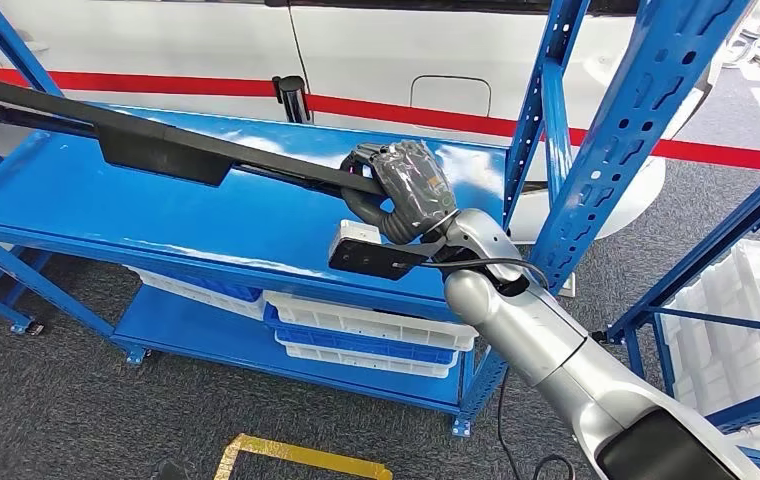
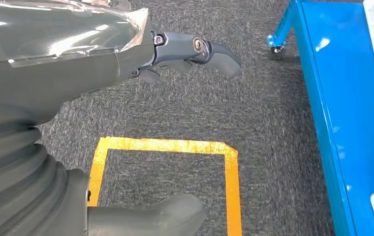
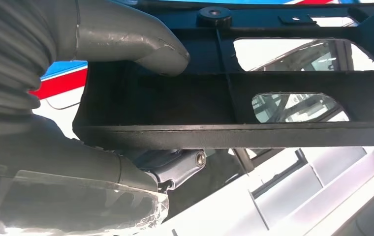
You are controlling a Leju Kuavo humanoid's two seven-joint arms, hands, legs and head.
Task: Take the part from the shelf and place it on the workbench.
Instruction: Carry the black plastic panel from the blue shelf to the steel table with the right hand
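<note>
Currently right hand (image 1: pixel 403 190) grips one end of the long part (image 1: pixel 156 148); left hand (image 2: pixel 175 54) hangs empty, fingers apart. Risk: end-held part levers, twists loose, or clips the shelf upright (image 1: pixel 646 120).

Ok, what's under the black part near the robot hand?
Under the part lies the glossy blue shelf top. The right robot hand grips its end, covering that bit; whether the part touches the shelf there can't be told.
</note>
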